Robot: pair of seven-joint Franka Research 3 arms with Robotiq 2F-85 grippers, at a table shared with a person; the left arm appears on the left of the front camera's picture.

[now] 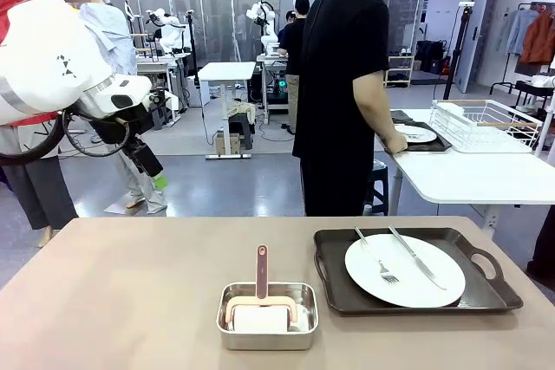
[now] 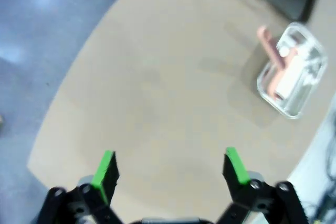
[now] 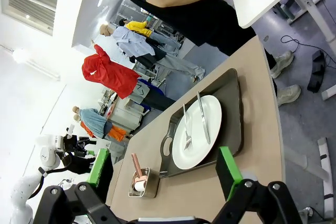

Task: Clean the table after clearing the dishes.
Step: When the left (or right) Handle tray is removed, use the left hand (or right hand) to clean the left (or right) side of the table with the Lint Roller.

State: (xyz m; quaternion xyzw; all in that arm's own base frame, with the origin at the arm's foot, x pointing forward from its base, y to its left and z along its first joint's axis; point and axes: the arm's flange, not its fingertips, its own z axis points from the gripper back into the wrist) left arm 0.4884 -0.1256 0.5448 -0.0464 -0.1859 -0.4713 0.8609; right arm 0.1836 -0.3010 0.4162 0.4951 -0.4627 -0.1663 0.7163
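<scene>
the dishes aren't all cleared: one tray sits toward the tabletop's right edge, carrying a white plate with fork and knife lying loose on it. best bet, i'd say, is to grip a tray handle and keep it level so the cutlery can't slide. the robot's left hand hangs over the far left corner, fingers wide apart and empty. the right hand, likewise spread, looks sideways across the tray. a steel tin with a pink-handled roller waits mid near edge. beyond the far edge, a person has a hand on a second tray on a white table.
</scene>
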